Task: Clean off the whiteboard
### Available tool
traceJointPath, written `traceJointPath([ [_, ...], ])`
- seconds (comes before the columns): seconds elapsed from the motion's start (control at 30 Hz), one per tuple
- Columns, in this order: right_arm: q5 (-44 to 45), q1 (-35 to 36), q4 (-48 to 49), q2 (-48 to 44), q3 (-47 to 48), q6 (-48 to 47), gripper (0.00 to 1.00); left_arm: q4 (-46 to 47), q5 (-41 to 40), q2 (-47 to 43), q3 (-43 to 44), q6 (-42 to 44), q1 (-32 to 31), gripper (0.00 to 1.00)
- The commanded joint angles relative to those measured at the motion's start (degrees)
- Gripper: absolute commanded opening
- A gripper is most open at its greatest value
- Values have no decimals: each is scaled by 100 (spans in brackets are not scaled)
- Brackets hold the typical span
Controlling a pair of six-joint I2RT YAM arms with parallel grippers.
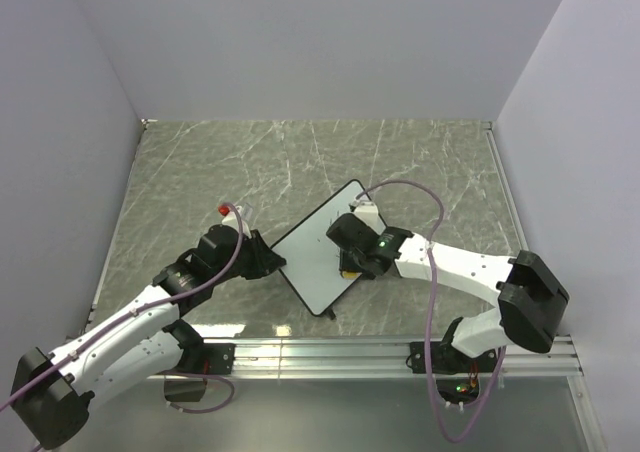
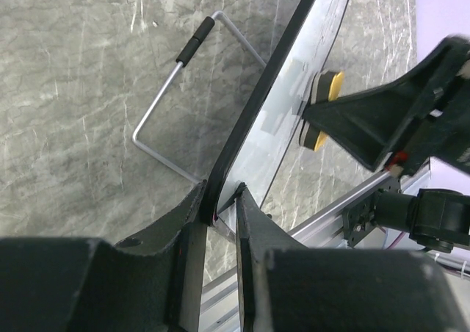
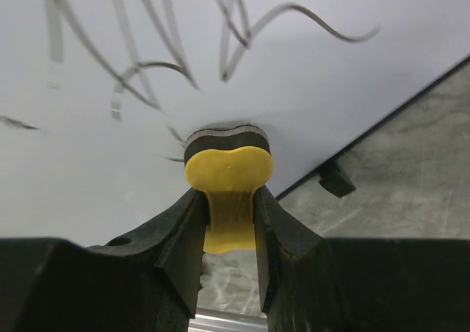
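Observation:
The whiteboard (image 1: pixel 318 257) stands tilted near the table's middle, white with a thin black frame. My left gripper (image 1: pixel 272 263) is shut on its left edge (image 2: pixel 242 148), one finger on each face. My right gripper (image 1: pixel 350 262) is shut on the yellow bone-shaped eraser (image 3: pixel 228 172), whose dark felt face presses against the board (image 3: pixel 220 67). Black scribbles (image 3: pixel 147 60) cover the board above the eraser. In the left wrist view the eraser (image 2: pixel 332 89) shows against the board's front face (image 2: pixel 294 119), between the right gripper's black fingers (image 2: pixel 367 126).
A bent wire stand (image 2: pixel 176 89) with a black sleeve juts from the board's back over the grey marbled table (image 1: pixel 250 162). A black foot (image 3: pixel 336 178) sits under the board's lower edge. An aluminium rail (image 1: pixel 380 350) runs along the near edge. White walls enclose the table.

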Motion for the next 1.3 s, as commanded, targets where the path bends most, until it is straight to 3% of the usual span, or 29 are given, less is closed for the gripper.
traceJointPath([
  [0.0,49,28,355,61,677,-219,0,-324,-454,71,-100,195,-8,0],
  [0.23,5,19,926,307,1241,-501,0,37,-454,63,-302,345,-8,0],
  [0.63,-303,-113,926,1177,1936,-694,0,186,-453,-192,-469,213,-8,0],
  [1.07,-400,-315,1348,589,-224,-203,0,187,-453,-236,-452,310,1,0],
  [1.27,-417,-403,1436,483,-657,-9,0,213,-453,-271,-469,327,-8,0],
])
